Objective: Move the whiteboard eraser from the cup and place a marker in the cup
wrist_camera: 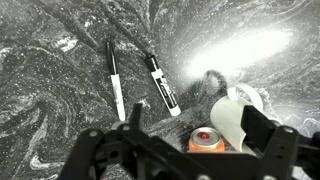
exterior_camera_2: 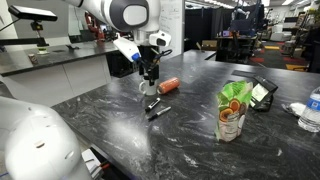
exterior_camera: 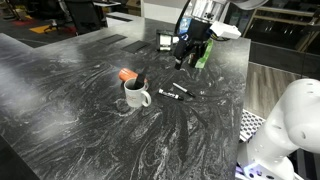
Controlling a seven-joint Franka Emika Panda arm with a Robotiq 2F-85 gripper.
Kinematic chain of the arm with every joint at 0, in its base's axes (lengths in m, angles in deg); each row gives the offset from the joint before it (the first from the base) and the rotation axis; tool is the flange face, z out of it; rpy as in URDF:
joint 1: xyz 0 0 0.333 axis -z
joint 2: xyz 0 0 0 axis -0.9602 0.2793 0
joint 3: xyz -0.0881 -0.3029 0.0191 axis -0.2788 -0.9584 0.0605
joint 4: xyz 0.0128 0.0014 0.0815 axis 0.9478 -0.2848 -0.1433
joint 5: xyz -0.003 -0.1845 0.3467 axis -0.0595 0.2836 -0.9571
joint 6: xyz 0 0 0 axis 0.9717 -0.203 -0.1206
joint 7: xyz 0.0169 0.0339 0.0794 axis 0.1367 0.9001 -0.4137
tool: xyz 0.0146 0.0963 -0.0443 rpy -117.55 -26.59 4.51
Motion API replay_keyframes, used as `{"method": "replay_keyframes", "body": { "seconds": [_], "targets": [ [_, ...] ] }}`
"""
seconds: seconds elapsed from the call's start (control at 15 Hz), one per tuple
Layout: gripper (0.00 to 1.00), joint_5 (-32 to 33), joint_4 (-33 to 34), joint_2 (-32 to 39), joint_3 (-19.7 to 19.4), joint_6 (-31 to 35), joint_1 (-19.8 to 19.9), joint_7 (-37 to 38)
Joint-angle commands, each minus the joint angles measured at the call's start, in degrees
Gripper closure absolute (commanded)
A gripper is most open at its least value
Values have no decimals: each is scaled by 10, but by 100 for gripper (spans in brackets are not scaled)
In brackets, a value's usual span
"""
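Observation:
The white mug (exterior_camera: pixel 135 96) stands on the dark marbled table with the black eraser (exterior_camera: pixel 140 82) sticking out of its top. Two black markers (exterior_camera: pixel 180 91) (exterior_camera: pixel 171 97) lie just beside it. In the wrist view the markers (wrist_camera: pixel 115 80) (wrist_camera: pixel 163 85) lie side by side, and the mug (wrist_camera: pixel 232 115) is partly behind a finger; the eraser is hidden there. My gripper (exterior_camera: pixel 188 58) hangs above the table, near the mug, open and empty. It also shows in the other exterior view (exterior_camera_2: pixel 150 76) and the wrist view (wrist_camera: pixel 200 135).
An orange-red oblong object (exterior_camera: pixel 126 74) lies next to the mug, also in the wrist view (wrist_camera: pixel 205 138). A green snack bag (exterior_camera_2: pixel 233 110), a small black device (exterior_camera_2: pixel 262 92) and a bottle (exterior_camera_2: pixel 312 110) stand farther along the table. The table edge (exterior_camera: pixel 240 120) is near.

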State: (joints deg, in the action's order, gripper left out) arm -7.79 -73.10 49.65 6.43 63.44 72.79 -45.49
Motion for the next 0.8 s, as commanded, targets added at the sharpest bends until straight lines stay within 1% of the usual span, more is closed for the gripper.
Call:
{"method": "replay_keyframes", "body": {
  "seconds": [0.0, 0.4, 0.53, 0.73],
  "targets": [
    [0, -4, 2, 0, 6, -3, 7, -3],
    [0, -4, 2, 0, 6, -3, 7, -3],
    [0, -9, 11, 19, 15, 6, 10, 24],
    [0, -8, 23, 40, 36, 12, 18, 89]
  ]
}}
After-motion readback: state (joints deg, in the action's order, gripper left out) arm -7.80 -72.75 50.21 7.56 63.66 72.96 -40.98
